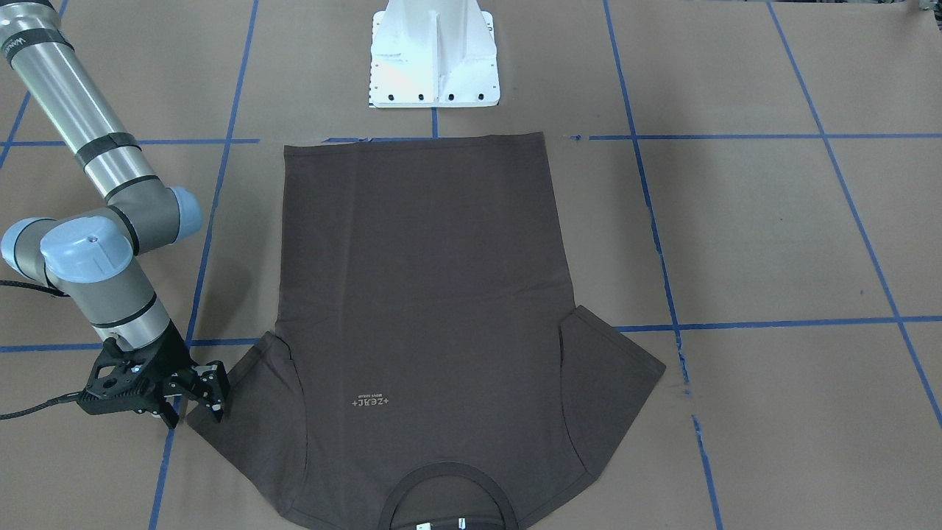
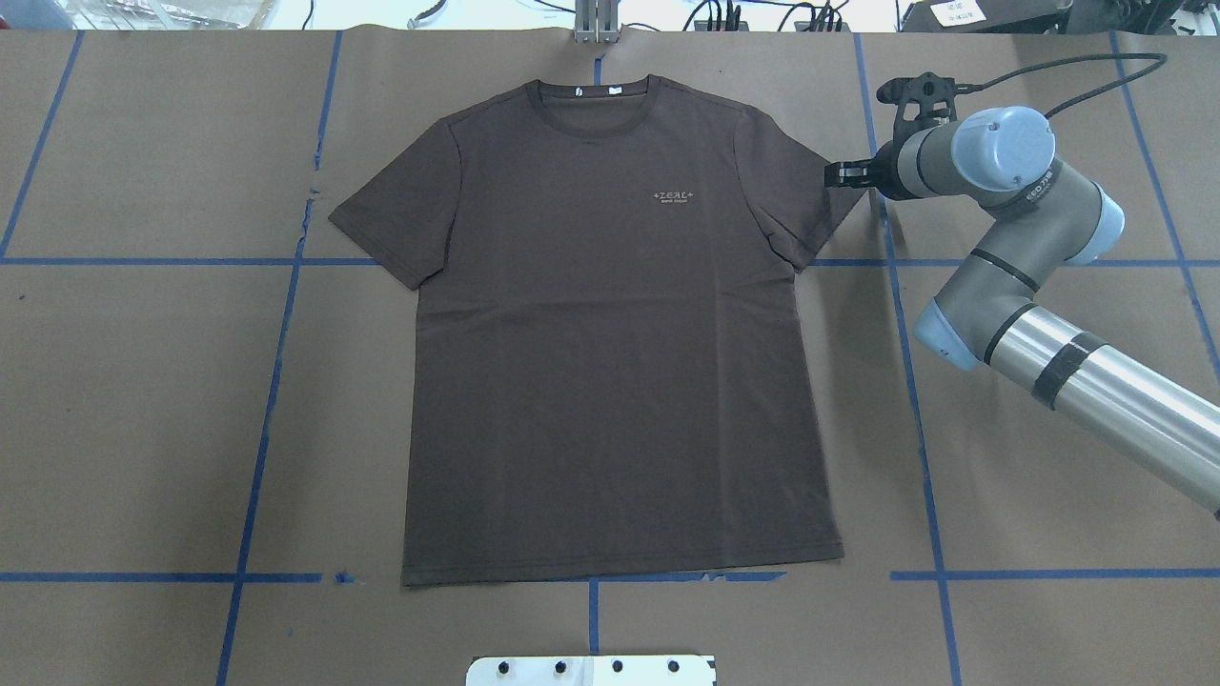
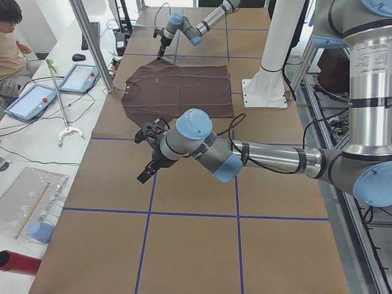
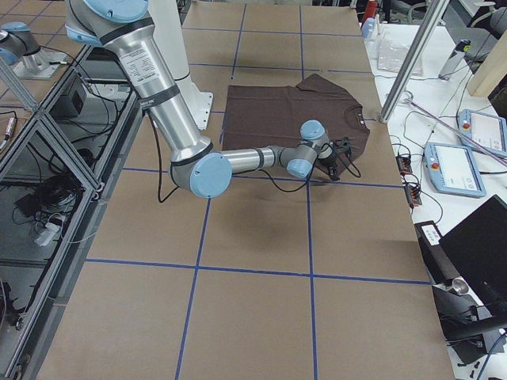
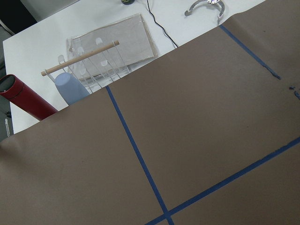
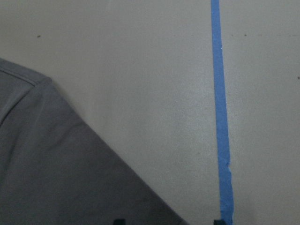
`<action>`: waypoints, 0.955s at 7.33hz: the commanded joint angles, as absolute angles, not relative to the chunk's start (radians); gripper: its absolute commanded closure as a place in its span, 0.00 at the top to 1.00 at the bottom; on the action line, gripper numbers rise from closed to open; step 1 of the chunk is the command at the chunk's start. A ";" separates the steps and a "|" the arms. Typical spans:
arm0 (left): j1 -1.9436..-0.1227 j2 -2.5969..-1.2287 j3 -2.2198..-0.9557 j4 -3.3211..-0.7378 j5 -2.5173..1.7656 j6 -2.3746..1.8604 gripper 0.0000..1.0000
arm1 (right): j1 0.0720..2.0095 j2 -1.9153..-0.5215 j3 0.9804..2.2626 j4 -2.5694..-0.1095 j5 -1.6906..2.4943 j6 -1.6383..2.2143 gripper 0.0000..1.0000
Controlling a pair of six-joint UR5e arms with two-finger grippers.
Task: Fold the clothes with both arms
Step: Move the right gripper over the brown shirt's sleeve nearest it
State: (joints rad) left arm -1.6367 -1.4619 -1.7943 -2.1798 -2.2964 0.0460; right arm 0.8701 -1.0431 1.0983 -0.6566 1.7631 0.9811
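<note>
Nearest the robot you have the white base [image 2: 591,670] on the table [image 2: 143,429], which is brown paper with a blue tape [image 2: 257,448] grid; just past the base the shirt [image 2: 610,381] lies flat and face up, hem toward the base, both sleeves spread out, nothing folded yet; further up you see the small pale logo [image 2: 674,196] on the chest, on the robot's right side; level with it, at the tip of the sleeve [image 2: 801,200] on the robot's right, sits the right gripper [image 2: 837,176], low over the paper and pointing in at the cloth; in the right wrist view its fingertips [image 6: 119,221] are spread wide apart, with the sleeve corner lying between them, not pinched; at the far edge you get the collar [image 2: 596,100] with its white tags [image 2: 616,90]. The left gripper [image 3: 144,176] shows only in the left side view, hanging over bare paper by a tape line, well apart from the shirt; you cannot tell if its fingers are spread or pressed together; its wrist view gives only paper, tape and, past the paper's edge, a red tube [image 5: 23,98] and a blue cup [image 5: 70,89] on a white tabletop.
</note>
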 commanded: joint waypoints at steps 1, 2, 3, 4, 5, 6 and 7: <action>-1.637 -1.462 -1.793 -2.180 -2.296 0.046 1.00 | 0.870 -1.045 1.098 -0.657 1.758 1.000 0.70; -1.637 -1.462 -1.793 -2.180 -2.296 0.046 1.00 | 0.868 -1.043 1.098 -0.657 1.758 1.006 0.70; -1.637 -1.462 -1.793 -2.180 -2.296 0.046 1.00 | 0.867 -1.045 1.098 -0.657 1.758 1.009 0.69; -1.635 -1.462 -1.793 -2.180 -2.296 0.046 1.00 | 0.864 -1.043 1.098 -0.657 1.758 1.011 0.69; -1.637 -1.463 -1.792 -2.180 -2.296 0.046 1.00 | 0.864 -1.043 1.097 -0.657 1.758 1.011 0.67; -1.637 -1.463 -1.793 -2.180 -2.296 0.046 1.00 | 0.862 -1.043 1.097 -0.657 1.756 1.011 0.66; -1.635 -1.463 -1.793 -2.180 -2.296 0.046 1.00 | 0.862 -1.043 1.097 -0.657 1.756 1.012 0.54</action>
